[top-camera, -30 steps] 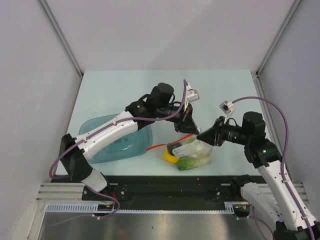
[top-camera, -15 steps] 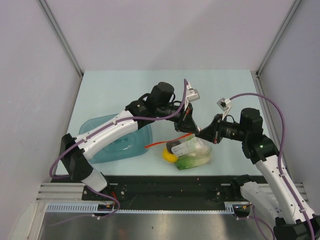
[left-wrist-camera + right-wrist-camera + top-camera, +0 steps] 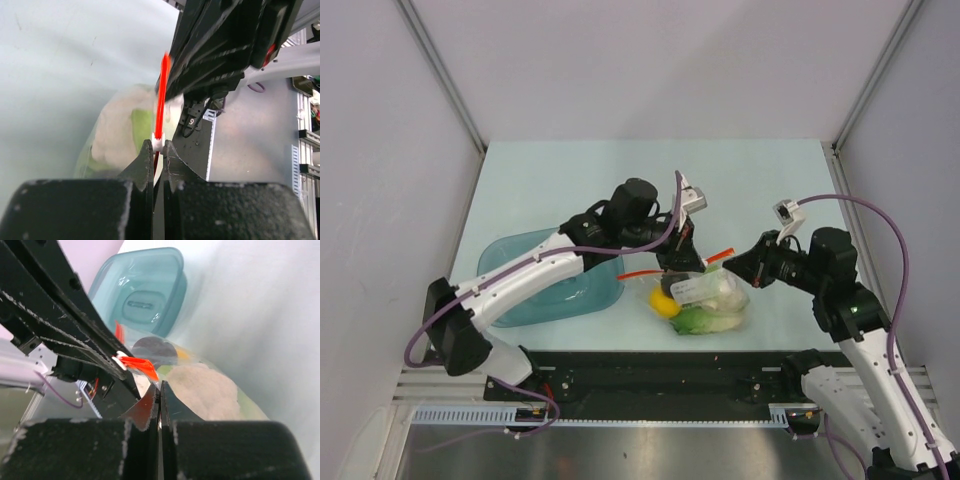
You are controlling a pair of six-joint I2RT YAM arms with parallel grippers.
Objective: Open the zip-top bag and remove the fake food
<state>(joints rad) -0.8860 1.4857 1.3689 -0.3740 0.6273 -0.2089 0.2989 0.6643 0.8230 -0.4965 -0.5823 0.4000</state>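
Observation:
The zip-top bag (image 3: pixel 708 300) is held up over the table near the front, between both grippers. Inside show a white cauliflower (image 3: pixel 722 292), green lettuce (image 3: pixel 703 321) and a yellow fruit (image 3: pixel 663 304). The red zip strip (image 3: pixel 642 271) runs along its top edge. My left gripper (image 3: pixel 678 263) is shut on the strip's white slider (image 3: pixel 158 143), with the strip (image 3: pixel 161 95) standing up from the jaws. My right gripper (image 3: pixel 732 264) is shut on the bag's edge (image 3: pixel 161 383) by the strip's red end (image 3: pixel 137 365). The right wrist view also shows the cauliflower (image 3: pixel 205 387) and a dark piece (image 3: pixel 154 349).
A teal plastic tray (image 3: pixel 545 290) stands left of the bag under my left arm; it also shows in the right wrist view (image 3: pixel 145 290). The black front rail (image 3: pixel 650 375) runs just below the bag. Grey walls enclose the table.
My right gripper has closed on the bag's edge. My left gripper has shifted slightly left on the strip. The bag has shifted slightly right.

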